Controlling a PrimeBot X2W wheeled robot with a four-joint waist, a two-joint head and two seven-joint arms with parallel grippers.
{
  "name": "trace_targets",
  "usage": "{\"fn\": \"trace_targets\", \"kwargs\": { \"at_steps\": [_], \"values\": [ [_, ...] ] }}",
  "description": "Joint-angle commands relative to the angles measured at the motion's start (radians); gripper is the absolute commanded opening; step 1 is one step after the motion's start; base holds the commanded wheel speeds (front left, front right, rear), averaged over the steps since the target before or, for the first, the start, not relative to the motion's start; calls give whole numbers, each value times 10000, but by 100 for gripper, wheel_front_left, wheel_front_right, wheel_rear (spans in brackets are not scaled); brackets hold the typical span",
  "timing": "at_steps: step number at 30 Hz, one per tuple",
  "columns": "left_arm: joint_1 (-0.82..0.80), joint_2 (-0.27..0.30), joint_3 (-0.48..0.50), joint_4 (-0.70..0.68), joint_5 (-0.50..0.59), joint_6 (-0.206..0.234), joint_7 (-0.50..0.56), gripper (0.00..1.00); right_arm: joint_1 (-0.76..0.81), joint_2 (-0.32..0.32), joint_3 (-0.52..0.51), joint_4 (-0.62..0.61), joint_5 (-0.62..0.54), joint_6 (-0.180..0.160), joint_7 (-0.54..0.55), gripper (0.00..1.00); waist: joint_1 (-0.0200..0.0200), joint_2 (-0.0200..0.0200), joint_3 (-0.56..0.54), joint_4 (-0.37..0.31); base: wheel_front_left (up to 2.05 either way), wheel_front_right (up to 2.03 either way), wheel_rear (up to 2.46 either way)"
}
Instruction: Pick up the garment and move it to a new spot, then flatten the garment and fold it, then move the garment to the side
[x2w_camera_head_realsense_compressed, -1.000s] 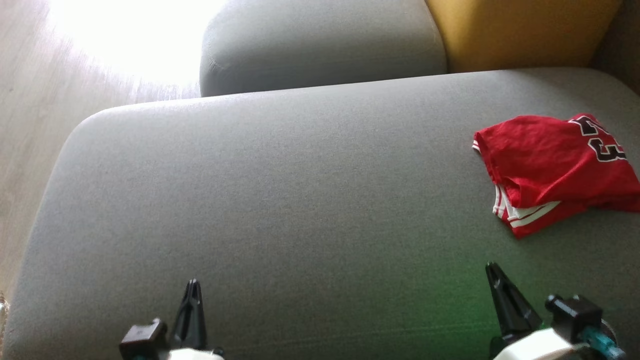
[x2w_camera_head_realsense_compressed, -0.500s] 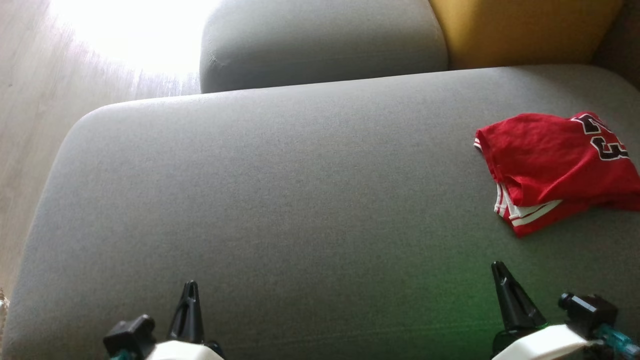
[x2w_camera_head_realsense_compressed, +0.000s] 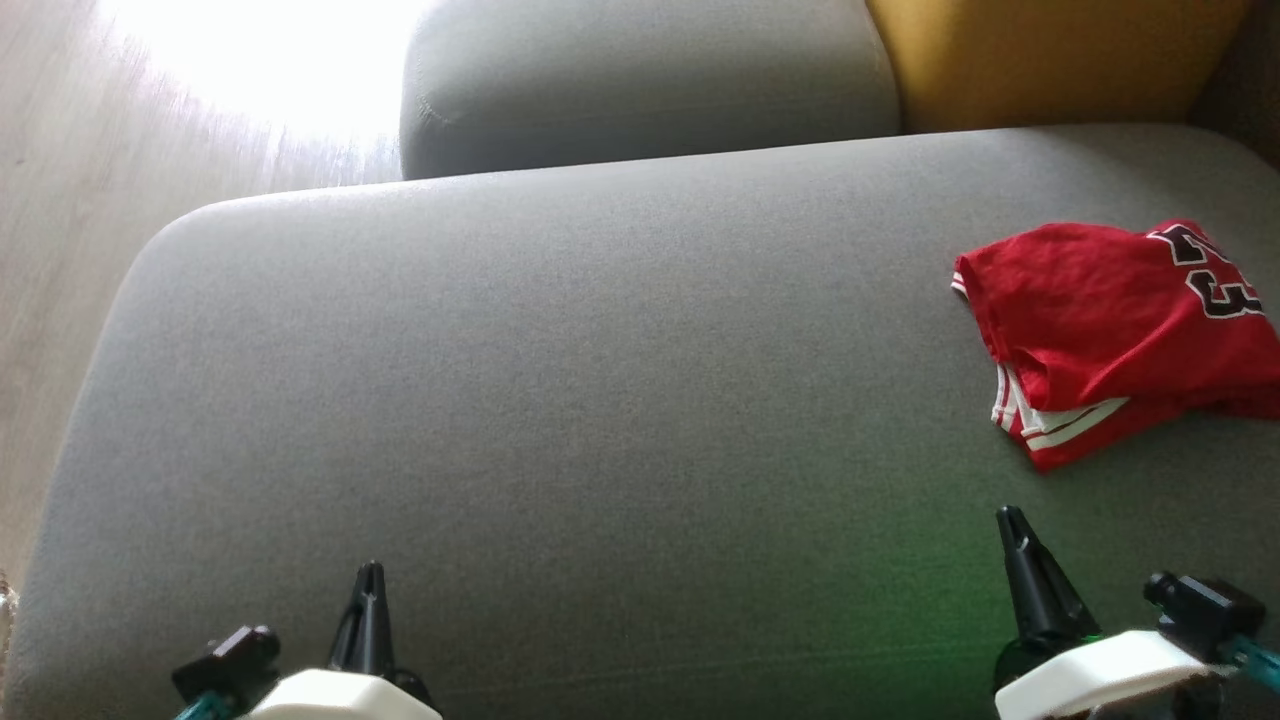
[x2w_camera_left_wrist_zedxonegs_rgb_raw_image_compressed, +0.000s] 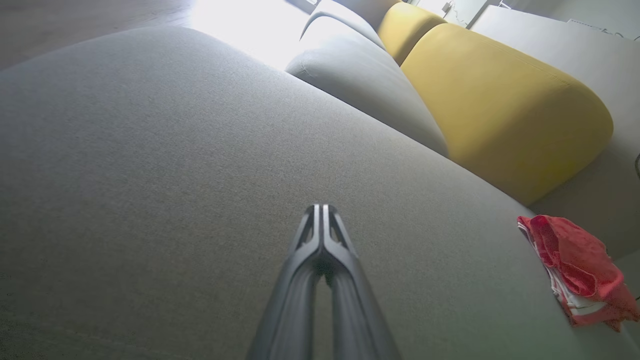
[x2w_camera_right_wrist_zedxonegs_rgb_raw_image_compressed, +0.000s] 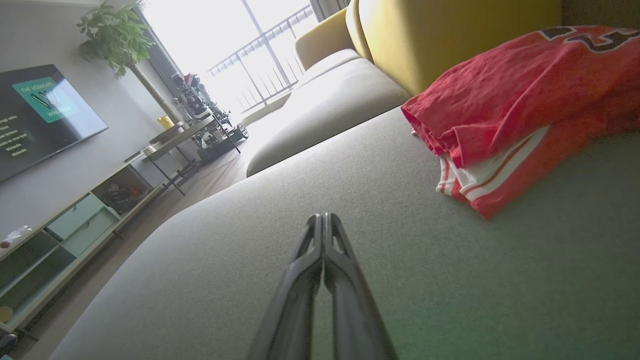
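The garment (x2w_camera_head_realsense_compressed: 1110, 320), a red jersey with white-striped trim and dark numerals, lies in a compact layered bundle on the grey sofa seat (x2w_camera_head_realsense_compressed: 600, 400). It is ahead of the right tool (x2w_camera_head_realsense_compressed: 1012, 520) and slightly to its outer side. The striped corner is the part closest to that tool's tip, near it but not touching.

The left tool (x2w_camera_head_realsense_compressed: 369, 575) is well apart from the garment, with the whole bare stretch of seat between them. In the left wrist view the garment (x2w_camera_left_wrist_zedxonegs_rgb_raw_image_compressed: 575, 260) sits far off to the right of the closed fingers (x2w_camera_left_wrist_zedxonegs_rgb_raw_image_compressed: 321, 207). The right arm is clearly the nearer one.

Both tools are clenched, fingers pressed together to a point and holding nothing. The right wrist view shows the right tool (x2w_camera_right_wrist_zedxonegs_rgb_raw_image_compressed: 322, 217) aimed over bare seat, with the garment (x2w_camera_right_wrist_zedxonegs_rgb_raw_image_compressed: 510, 95) ahead and to its right, in front of a yellow cushion (x2w_camera_right_wrist_zedxonegs_rgb_raw_image_compressed: 450, 35).

The bundle's long axis runs crosswise to the right tool's pointing direction, and its far end runs past the head view's right edge. Its layers look stacked, so it is probably already folded and set to the side. If it has to be handled again, the right tool would have to release, swing a little outward and reach forward to the striped corner. The left would have to cross the whole seat.
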Motion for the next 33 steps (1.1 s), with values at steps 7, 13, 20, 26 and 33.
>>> {"fn": "trace_targets", "kwargs": {
  "at_steps": [7, 13, 20, 26, 33],
  "values": [
    [-766, 151, 381, -224, -886, -238, 160, 0, -639, -67, -68, -274, 960, -1, 261, 0, 0, -1, 44, 12, 0, 0, 0],
    [-898, 168, 529, -161, -1554, -381, 313, 0, -741, -72, -101, -245, 1666, -1, 428, 0, 0, -1, 83, 22, 0, 0, 0],
    [-1056, 184, 707, -80, -2333, -548, 498, 0, -861, -77, -141, -211, 2492, -1, 626, 0, 0, -1, 128, 34, 0, 0, 0],
    [-1192, 195, 865, -8, -2998, -691, 660, 0, -963, -80, -177, -181, 3198, -2, 798, 0, 0, -1, 167, 44, 0, 0, 0],
    [-1352, 203, 1053, 78, -3768, -858, 853, 0, -1083, -82, -221, -146, 4021, -2, 999, 0, 0, -1, 213, 56, 0, 0, 0]
  ]
}}
